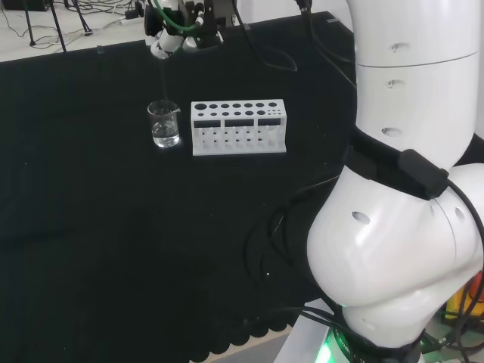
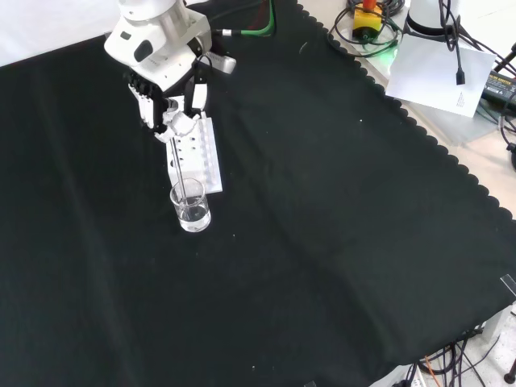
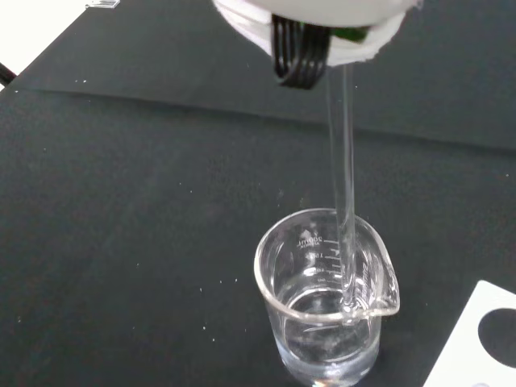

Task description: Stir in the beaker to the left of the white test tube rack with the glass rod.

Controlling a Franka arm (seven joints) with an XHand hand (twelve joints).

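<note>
Wrist view, glass rod (image 3: pixel 345 185) in beaker's (image 3: pixel 322 322) liquid

The cloth (image 1: pixel 113 249) is plain black; the test tube rack (image 1: pixel 239 127) white; the beaker (image 3: pixel 326 300) and glass rod (image 3: pixel 345 185) clear.

Even, bright room light falls on the matte black cloth (image 2: pixel 322 242), which casts almost no shadows. Small highlights glint on the beaker (image 3: pixel 326 298), and the white hand (image 3: pixel 314 16) above it is blurred.
</note>
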